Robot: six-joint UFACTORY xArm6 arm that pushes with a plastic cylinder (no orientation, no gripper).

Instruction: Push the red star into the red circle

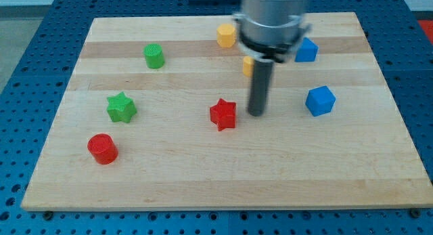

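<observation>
The red star [222, 114] lies near the middle of the wooden board [223, 174]. The red circle [103, 149], a short cylinder, sits at the view's lower left, far from the star. My tip [256, 114] rests on the board just to the view's right of the red star, with a small gap between them. The rod rises from it to the arm's grey body at the view's top.
A green star [121, 108] lies above the red circle. A green cylinder [154, 56] is at upper left. A yellow block [226, 35] and another yellow block [248, 65], partly hidden by the rod, are near the top. Two blue blocks [306, 50] [320, 100] sit at the right.
</observation>
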